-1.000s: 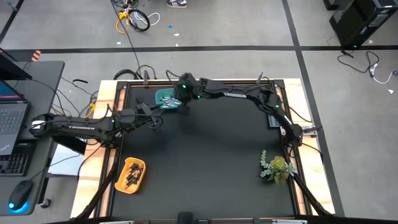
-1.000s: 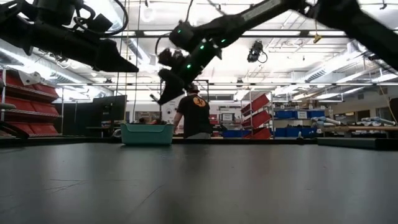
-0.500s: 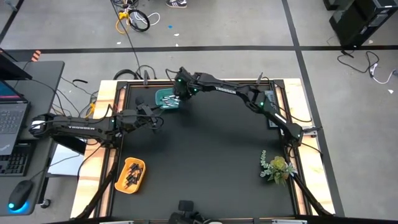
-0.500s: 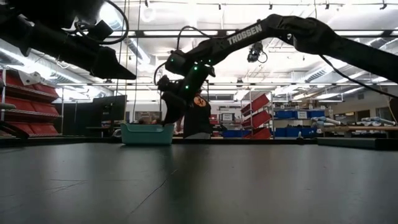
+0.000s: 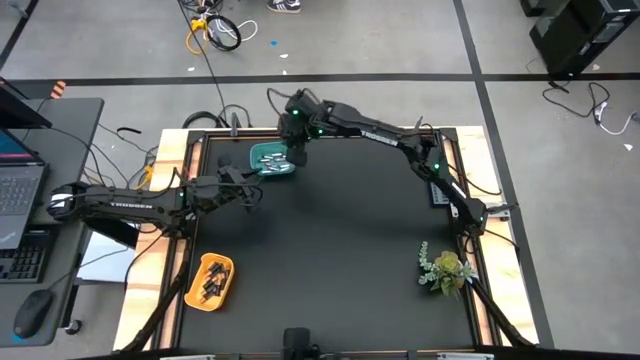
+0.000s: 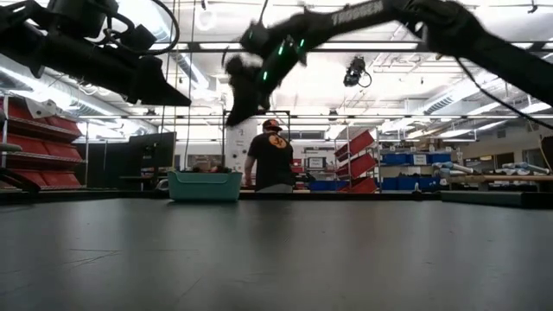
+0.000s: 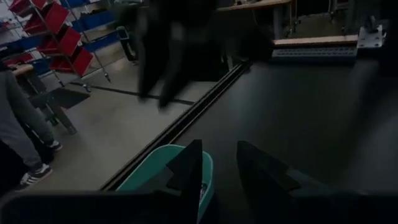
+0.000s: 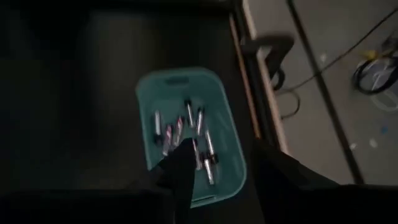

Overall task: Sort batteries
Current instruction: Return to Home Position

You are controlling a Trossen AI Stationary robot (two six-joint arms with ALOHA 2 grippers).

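Teal bin (image 7: 155, 167) partly behind left end effector (image 7: 219, 145); batteries (image 5: 213, 281) in yellow bin (image 5: 195, 296) too small to count.

Right pincer (image 5: 296, 156) over teal bin (image 5: 255, 161) edge, batteries (image 5: 270, 157) inside, yellow bin (image 5: 195, 295) well apart

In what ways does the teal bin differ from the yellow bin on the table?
The teal bin stands at the far edge of the table, near the right gripper; the yellow bin lies at the near left corner, no gripper near. The teal bin holds silvery batteries, the yellow bin dark batteries. Both are open bins.
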